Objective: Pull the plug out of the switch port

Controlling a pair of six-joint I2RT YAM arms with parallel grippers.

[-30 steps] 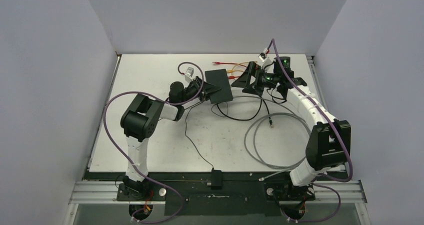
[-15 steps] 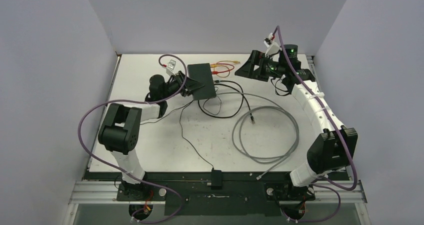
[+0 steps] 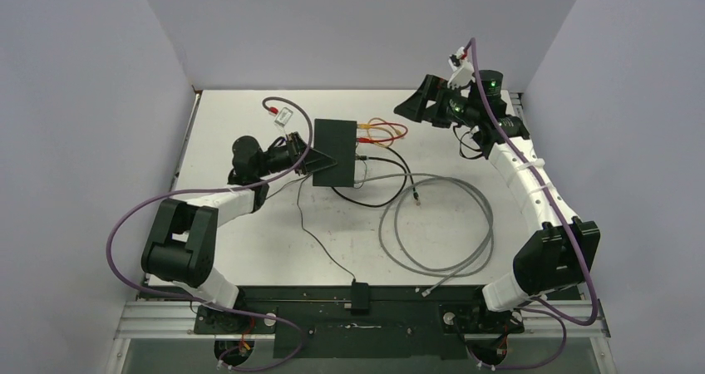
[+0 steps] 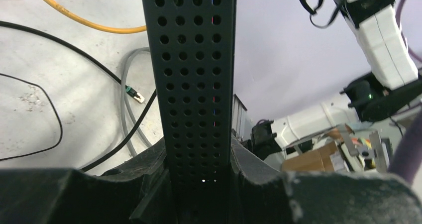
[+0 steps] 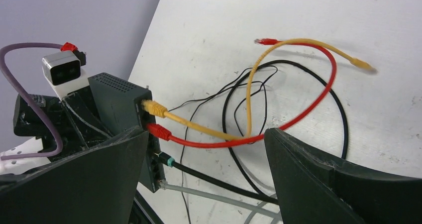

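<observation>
The switch point(image 3: 335, 152), a flat matte-black box, is left of the table's middle. My left gripper point(image 3: 309, 153) is shut on its left edge. In the left wrist view its perforated side point(image 4: 194, 84) stands clamped between my left gripper's point(image 4: 199, 171) fingers. The right wrist view shows the switch point(image 5: 115, 98) with a yellow plug point(image 5: 153, 107), a red plug point(image 5: 158, 131), a black plug point(image 5: 164, 160) and a grey plug point(image 5: 160, 185) in its ports. My right gripper point(image 3: 407, 108) hangs open, raised and to the right of the switch, holding nothing point(image 5: 205, 134).
Red and yellow cables point(image 3: 384, 130) loop just right of the switch. A grey cable point(image 3: 441, 224) coils on the right half of the table, and a black cable point(image 3: 374, 198) curls below the switch. A small black block point(image 3: 360, 295) with a thin wire sits at the near edge.
The left arm has lifted the switch and carried it leftward above the table with its cables trailing. The right gripper has lifted and drawn back to the right, away from the ports.
</observation>
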